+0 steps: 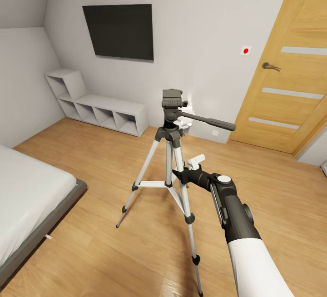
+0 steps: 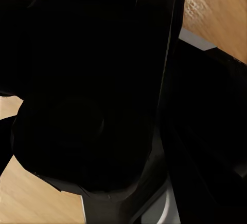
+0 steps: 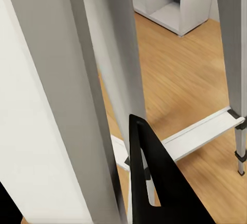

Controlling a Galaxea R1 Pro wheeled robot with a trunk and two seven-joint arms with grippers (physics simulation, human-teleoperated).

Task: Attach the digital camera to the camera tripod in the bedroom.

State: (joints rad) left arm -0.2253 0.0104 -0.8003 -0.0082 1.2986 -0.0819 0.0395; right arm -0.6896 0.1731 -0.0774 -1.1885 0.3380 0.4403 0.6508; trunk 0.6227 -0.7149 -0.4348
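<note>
Now the camera tripod [image 1: 169, 170] stands on the light wood floor [image 1: 272, 183] of the bedroom, between the bed [image 1: 27, 197] and the wooden door [image 1: 290, 61], legs spread, black pan head up top with its long handle [image 1: 206, 121] pointing toward the door. Black TV [image 1: 119, 31] on the wall behind, low white shelf unit [image 1: 97, 108] under it.

Right arm reaches forward; right hand [image 1: 193, 163] sits just beside the upper legs, below the head. Black fingers [image 1: 197, 160] show near the centre column. Right wrist view looks along a black finger at the silver legs and the cross brace [image 3: 198, 136], very close. Whether that hand is spread or clamped on a leg, cannot tell from these angles.

Left wrist view: almost all black, a boxy dark mass [image 2: 87, 95] pressed against the lens, slivers of wood floor at the edges. Probably the digital camera held there, but too dark to confirm; left hand's state cannot tell either. No camera seen on the tripod head, so mounting looks not yet done.

Judgement on the step: steadying the stand first makes sense. To do it well, keep the right hand low and light so the legs do not skate, bring the camera over the flat top plate, level, base down, clear of the handle, then lower straight.
</note>
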